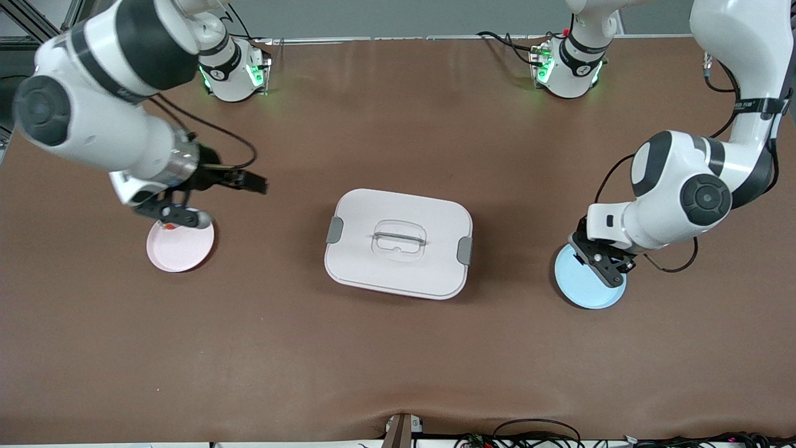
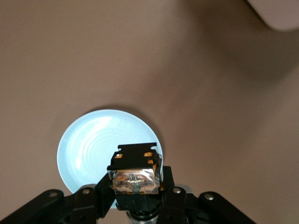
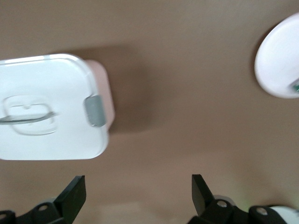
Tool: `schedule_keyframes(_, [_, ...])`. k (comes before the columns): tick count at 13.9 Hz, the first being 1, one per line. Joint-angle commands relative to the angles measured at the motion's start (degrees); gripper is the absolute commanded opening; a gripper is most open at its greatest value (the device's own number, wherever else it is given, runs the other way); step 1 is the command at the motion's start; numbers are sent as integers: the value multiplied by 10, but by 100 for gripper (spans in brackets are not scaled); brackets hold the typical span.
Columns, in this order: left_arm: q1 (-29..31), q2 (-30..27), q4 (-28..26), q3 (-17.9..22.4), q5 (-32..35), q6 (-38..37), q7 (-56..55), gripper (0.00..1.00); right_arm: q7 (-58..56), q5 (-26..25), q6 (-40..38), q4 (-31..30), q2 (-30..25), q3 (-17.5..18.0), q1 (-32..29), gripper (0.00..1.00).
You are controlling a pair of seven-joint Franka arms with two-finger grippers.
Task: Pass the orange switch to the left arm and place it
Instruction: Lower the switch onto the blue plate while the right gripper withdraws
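Arms reach out from their bases toward the two ends of the table, with the box [image 1: 398, 242] lying between them at mid-table. Left arm bends down at the elbow and carries the left gripper [image 1: 606, 269] over the blue plate [image 1: 584, 289]; its jaws are clamped on the orange switch [image 2: 135, 175], which hangs above the plate rim in the left wrist view. Right arm reaches out high over its own end of the table, wrist turned sideways, with the right gripper [image 1: 177, 214] over the pink plate [image 1: 180, 249]; its jaws stand wide apart and hold nothing, as the right wrist view shows both fingers [image 3: 74, 193] spread with bare table between them. Box has its lid on, grey side clips closed, clear handle recessed in the top. Pink plate carries a small item with a red bit [image 1: 168, 227] near its rim, partly hidden by the right gripper. Blue plate surface is bare where visible
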Motion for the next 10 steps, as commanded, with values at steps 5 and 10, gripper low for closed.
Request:
schedule_keyframes(5, [60, 14, -86, -5, 60, 113, 228, 0, -151, -89, 10, -24, -25, 10, -86, 100])
schedule_keyframes(10, [77, 30, -140, -4, 101, 206, 348, 0, -212, -102, 1, -18, -48, 10, -137, 100])
